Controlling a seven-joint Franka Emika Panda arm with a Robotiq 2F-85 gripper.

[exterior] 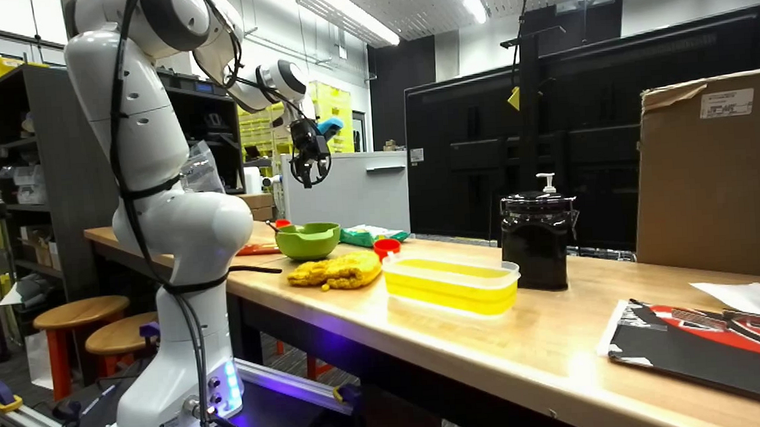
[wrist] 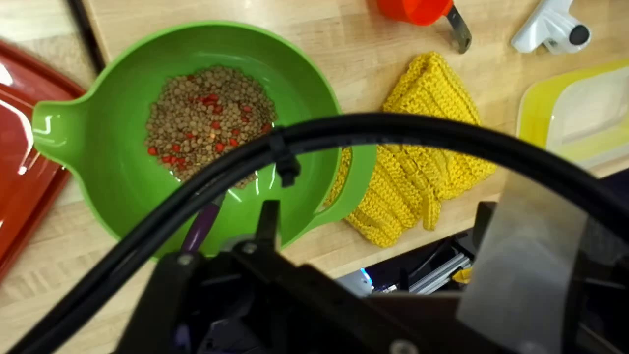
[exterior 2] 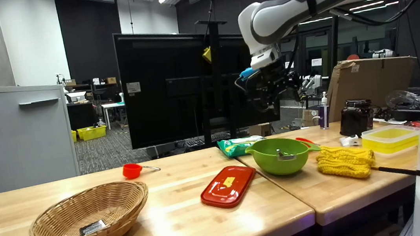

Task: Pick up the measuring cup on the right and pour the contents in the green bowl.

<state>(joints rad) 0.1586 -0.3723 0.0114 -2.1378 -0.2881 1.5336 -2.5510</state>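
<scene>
The green bowl [wrist: 123, 108] holds brown lentils with red bits and a purple-handled spoon [wrist: 202, 226]; it also shows in both exterior views [exterior: 309, 242] [exterior 2: 282, 161]. The red measuring cup [wrist: 410, 10] stands beyond the yellow mitt, cut by the wrist view's top edge; its contents do not show. It also shows in the exterior views [exterior: 386, 247], partly hidden behind the bowl [exterior 2: 304, 140] in the second. Another red cup [exterior 2: 132, 171] stands farther away, left of the bowl. My gripper [wrist: 376, 223] is open and empty, high above the table [exterior: 312, 175] [exterior 2: 284, 99].
A yellow knitted mitt [wrist: 417, 128] lies against the bowl's handle. A yellow-filled clear tray [exterior: 450, 285], a dark jar [exterior: 534, 250], a green packet [exterior 2: 237, 146], a red lid [exterior 2: 228, 187] and a wicker basket [exterior 2: 124, 195] are on the table. A black cable [wrist: 393, 130] crosses the wrist view.
</scene>
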